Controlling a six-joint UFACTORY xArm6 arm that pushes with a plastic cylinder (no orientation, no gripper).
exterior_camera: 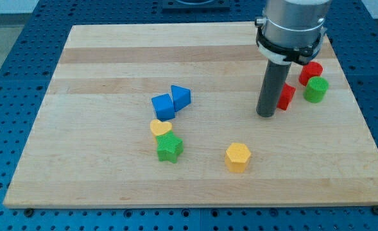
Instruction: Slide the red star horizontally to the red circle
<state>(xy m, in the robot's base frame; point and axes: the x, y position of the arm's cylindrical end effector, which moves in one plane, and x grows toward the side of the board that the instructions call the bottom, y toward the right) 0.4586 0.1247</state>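
- Nearest the view's bottom, a yellow hexagonal block [237,157] is sitting alone on the tabletop [99,179], well apart from the task's things.
- Just to its left, a green star [169,148] is touching a yellow heart [161,128], and above these a blue cube [162,106] and a blue wedge-shaped block [180,97] are lying side by side.
- Farther back and toward the view's right, my tip [266,115] is resting on the tabletop; the arm is carrying no gripper, only the straight rod, so nothing is being spread, pressed together or pinched.
- Immediately to the right of the rod, the red star [286,97] is showing only in part, its left side being hidden behind the rod; it appears to be touching the rod or lying just beside it, and which cannot be told.
- Beyond it, farther right and toward the view's top, the red circle [311,72] is standing with a green cylinder [316,90] touching its lower edge.
- Judging from this layout, the deciding relation is that the star is lying to the right of my tip and the red circle to the right of the star, so a rightward push is looking suitable; the green cylinder, sitting near the path, may be getting nudged.
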